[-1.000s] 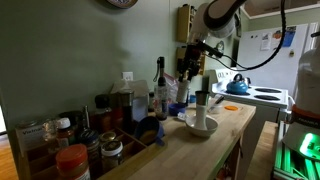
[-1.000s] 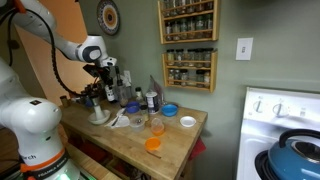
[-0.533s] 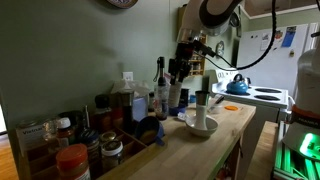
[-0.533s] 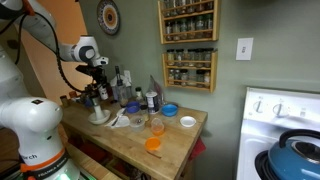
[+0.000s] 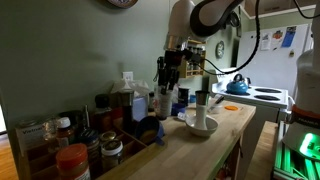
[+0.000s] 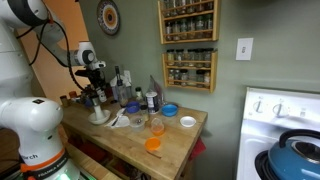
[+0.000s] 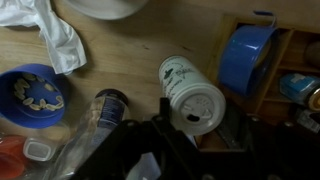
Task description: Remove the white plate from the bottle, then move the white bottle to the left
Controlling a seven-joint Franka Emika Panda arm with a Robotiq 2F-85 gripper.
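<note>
The wooden counter (image 5: 228,132) carries a crowd of jars and bottles along its far edge, and the arm (image 5: 196,14) reaches down over that row. The gripper (image 5: 167,84) hangs just right of a tall dark bottle (image 5: 159,74). The wrist view shows what it has: the white bottle (image 7: 186,86), seen from above as a pale cylinder with faint green print on its side and a round white top, sits between the dark fingers (image 7: 160,132), which appear partly closed on its upper end. Nothing rests on top of it. In an exterior view the gripper (image 6: 92,88) is at the far left of the counter, and the bottle itself is small but visible there. That view does show a small flat white disc, apparently the white plate (image 6: 188,122), lying on the wood near the right end, well apart from the gripper, beyond a blue bowl (image 6: 169,109)
</note>
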